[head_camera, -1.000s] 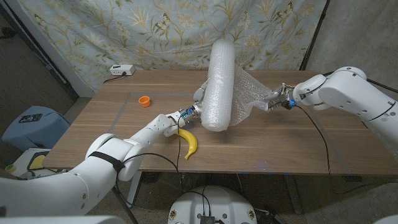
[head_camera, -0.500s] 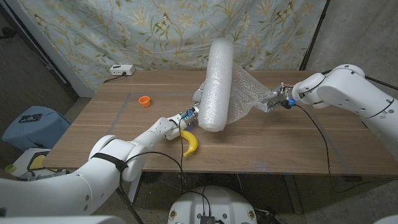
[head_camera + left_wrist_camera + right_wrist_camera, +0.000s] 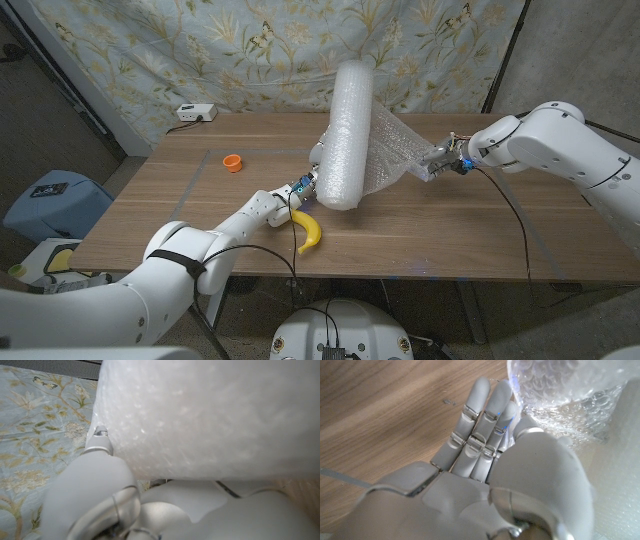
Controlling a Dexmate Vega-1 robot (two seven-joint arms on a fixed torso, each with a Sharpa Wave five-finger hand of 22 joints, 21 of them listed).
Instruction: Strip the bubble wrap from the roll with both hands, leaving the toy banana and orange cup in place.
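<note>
Head view: translucent bubble wrap roll (image 3: 346, 135) stands tilted, sheet unwound rightward.

Bubble wrap roll (image 3: 345, 135) — fat, translucent white cylinder, tilted, its lower end at the left hand (image 3: 312, 172); a loose sheet (image 3: 395, 150) stretches from it to the right hand (image 3: 440, 160), which pinches its edge. Toy banana (image 3: 308, 230) — yellow, curved, lying just beside the left wrist. Orange cup (image 3: 232, 162) — small, upright, well apart from both hands
</note>
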